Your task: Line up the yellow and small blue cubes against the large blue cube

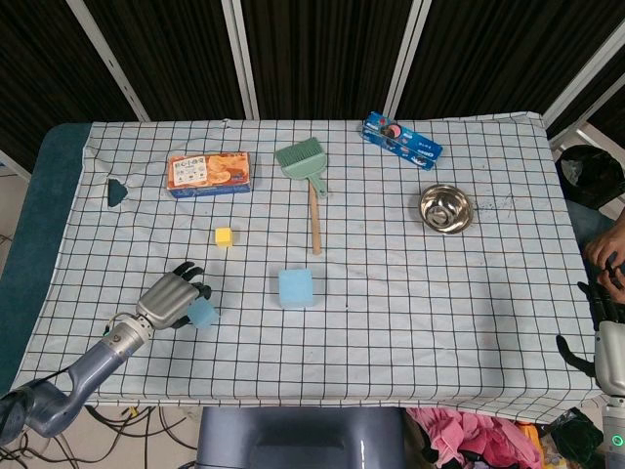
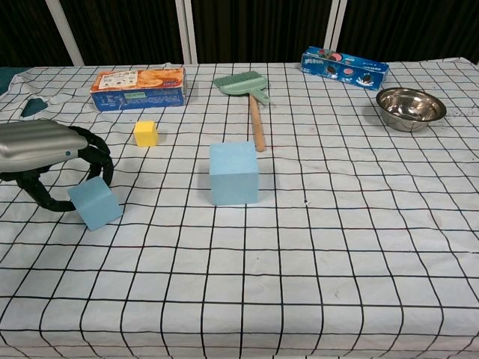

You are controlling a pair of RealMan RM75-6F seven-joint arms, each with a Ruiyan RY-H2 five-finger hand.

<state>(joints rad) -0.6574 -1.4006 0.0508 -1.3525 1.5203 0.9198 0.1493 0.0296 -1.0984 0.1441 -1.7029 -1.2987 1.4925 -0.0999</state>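
Note:
The large blue cube (image 1: 296, 287) (image 2: 233, 173) stands near the middle of the checked cloth. Further back and to the left lies the small yellow cube (image 1: 224, 236) (image 2: 145, 133). My left hand (image 1: 174, 298) (image 2: 46, 157) is at the front left, its fingers curled around the small blue cube (image 1: 202, 312) (image 2: 93, 203), which sits tilted at the fingertips. My right hand (image 1: 607, 337) hangs off the table's right edge, holding nothing, with its fingers apart; the chest view does not show it.
A brush with a wooden handle (image 1: 311, 191) (image 2: 253, 105) lies behind the large cube. An orange and blue box (image 1: 207, 174) (image 2: 139, 87), a blue biscuit pack (image 1: 401, 141) (image 2: 344, 67) and a steel bowl (image 1: 445, 208) (image 2: 410, 108) sit further back. A person's hand (image 1: 607, 256) shows at the right edge.

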